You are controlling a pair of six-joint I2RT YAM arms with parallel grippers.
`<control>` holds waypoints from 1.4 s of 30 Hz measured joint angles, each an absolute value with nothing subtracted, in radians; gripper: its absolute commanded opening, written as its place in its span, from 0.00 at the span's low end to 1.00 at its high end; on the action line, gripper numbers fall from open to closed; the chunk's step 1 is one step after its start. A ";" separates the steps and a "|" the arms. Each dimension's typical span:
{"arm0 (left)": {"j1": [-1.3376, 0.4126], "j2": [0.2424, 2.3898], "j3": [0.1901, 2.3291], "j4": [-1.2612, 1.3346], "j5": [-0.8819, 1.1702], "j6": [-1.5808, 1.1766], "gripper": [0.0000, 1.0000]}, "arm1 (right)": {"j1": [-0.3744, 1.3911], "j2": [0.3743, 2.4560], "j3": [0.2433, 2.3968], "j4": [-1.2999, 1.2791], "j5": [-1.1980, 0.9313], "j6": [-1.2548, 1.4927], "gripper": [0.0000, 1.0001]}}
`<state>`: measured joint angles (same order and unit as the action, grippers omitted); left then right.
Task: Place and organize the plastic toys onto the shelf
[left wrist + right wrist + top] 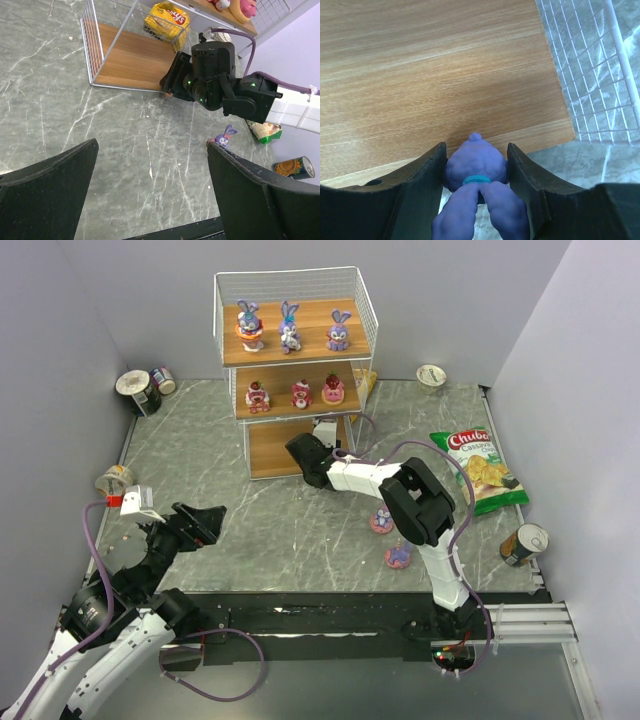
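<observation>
Currently, the right gripper (301, 452) is seen at the front edge of the bottom board (268, 448) of the shelf (312, 352), and its jaws are closed partway on a purple toy (475, 169). In the right wrist view the toy is pressed between the two black fingers (422, 175), with its rounded head at the board's front edge and its two long ears trailing back toward the camera; a teal band is visible where the ears meet the head. The left gripper (200, 523) is held over the worktop (300, 530) on the left side, well apart from the shelf, with its jaws spread wide and nothing between them. On the top board three purple-blue bunnies (290, 328) are lined up, and on the middle board three pink-red figures (300, 393) are set in a row. Two more small toys (381, 522) are left on the worktop just beside the right arm, one nearer the arm bases than the other. A green and red chip bag (485, 468) is laid flat at the right, a can (524, 543) is found nearer than it, and a yellow snack bag (167, 19) is seen behind the shelf.
</observation>
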<state>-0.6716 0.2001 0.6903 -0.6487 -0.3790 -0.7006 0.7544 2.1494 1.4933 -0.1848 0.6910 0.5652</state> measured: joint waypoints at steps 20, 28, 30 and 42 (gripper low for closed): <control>-0.672 0.200 0.690 -0.649 -0.379 -0.701 0.96 | 0.755 2.149 1.486 -0.191 0.695 0.574 0.58; -0.672 0.200 0.690 -0.649 -0.379 -0.701 0.96 | 0.754 2.122 1.406 -0.084 0.696 0.559 0.36; -0.672 0.200 0.690 -0.649 -0.379 -0.701 0.96 | 0.754 2.120 1.395 -0.065 0.699 0.558 0.32; -0.672 0.216 0.690 -0.648 -0.379 -0.701 0.96 | 0.795 1.960 1.147 0.081 0.680 0.434 0.29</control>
